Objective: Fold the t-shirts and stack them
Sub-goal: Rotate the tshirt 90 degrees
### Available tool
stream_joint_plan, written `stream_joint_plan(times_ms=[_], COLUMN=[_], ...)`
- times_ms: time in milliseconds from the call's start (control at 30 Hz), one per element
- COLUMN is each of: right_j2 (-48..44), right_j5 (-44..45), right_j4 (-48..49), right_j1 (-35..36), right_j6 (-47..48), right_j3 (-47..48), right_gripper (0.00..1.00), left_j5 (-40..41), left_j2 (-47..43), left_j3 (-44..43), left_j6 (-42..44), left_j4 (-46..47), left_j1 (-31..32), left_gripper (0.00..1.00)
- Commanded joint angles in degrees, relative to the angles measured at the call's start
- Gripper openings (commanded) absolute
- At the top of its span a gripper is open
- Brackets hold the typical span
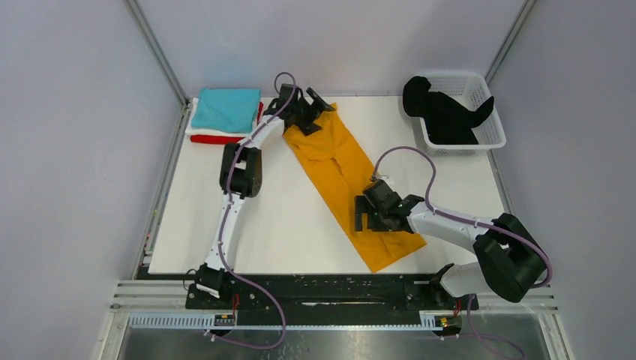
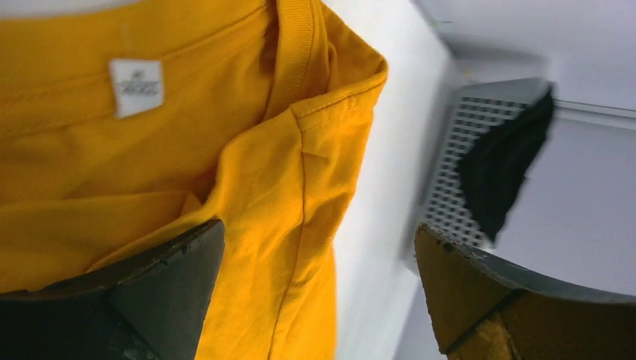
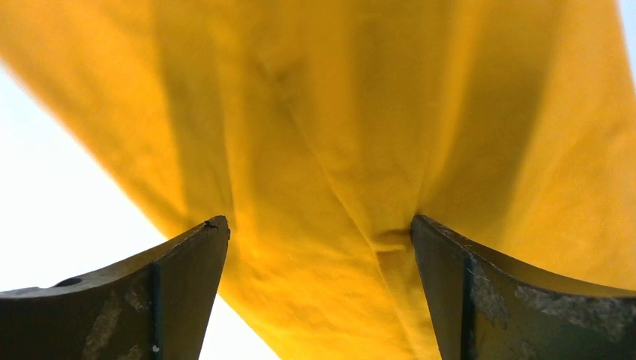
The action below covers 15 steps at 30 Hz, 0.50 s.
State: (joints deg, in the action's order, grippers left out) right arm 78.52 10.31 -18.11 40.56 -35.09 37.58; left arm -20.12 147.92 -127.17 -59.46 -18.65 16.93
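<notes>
A mustard-orange t-shirt [image 1: 341, 176] lies folded into a long strip, running diagonally from the back middle to the front right of the table. My left gripper [image 1: 315, 112] is open over its collar end; the left wrist view shows the collar and white label [image 2: 136, 87], with the cloth [image 2: 255, 187] between the open fingers [image 2: 319, 255]. My right gripper [image 1: 360, 214] is open over the strip's lower part, its fingers straddling the cloth [image 3: 337, 135] in the right wrist view [image 3: 319, 247]. A teal t-shirt [image 1: 225, 109] tops a stack on white [image 1: 193, 129] and red [image 1: 214, 139] ones.
A white lattice basket [image 1: 487, 135] stands at the back right with a black t-shirt [image 1: 446, 112] hanging in it; both show in the left wrist view, basket [image 2: 450, 187] and shirt [image 2: 502, 165]. Metal frame posts and grey walls surround the white table [image 1: 262, 217].
</notes>
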Motion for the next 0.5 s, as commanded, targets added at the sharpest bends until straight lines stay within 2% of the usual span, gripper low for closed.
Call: stream_joint_plan(times_ms=[0,67,267,467], right_j2=[4.1,5.9,12.9,8.7], right_j5=[-18.1,-19.2,-18.9,-11.0], right_j4=[10.2,12.4,15.5,11.0], right_j1=[5.8,9.0,15.2,15.3], right_j6=[-2.9,-3.3,-5.9,-0.1], right_j3=[0.8,2.5,9.6,10.1], right_gripper=[1.0,0.99,0.99,0.99], left_j5=[-13.0,-11.4,-1.7,1.6], left_j2=[12.7,13.9,13.8,13.3], left_j3=[-13.0,-12.9,-13.7,-16.0], left_j6=[-13.9,-17.8,-18.8,-15.7], left_j4=[14.6,19.7,22.2,21.0], left_j1=[0.3,0.3,2.8,4.9], left_gripper=[0.99,0.99,0.99,0.99])
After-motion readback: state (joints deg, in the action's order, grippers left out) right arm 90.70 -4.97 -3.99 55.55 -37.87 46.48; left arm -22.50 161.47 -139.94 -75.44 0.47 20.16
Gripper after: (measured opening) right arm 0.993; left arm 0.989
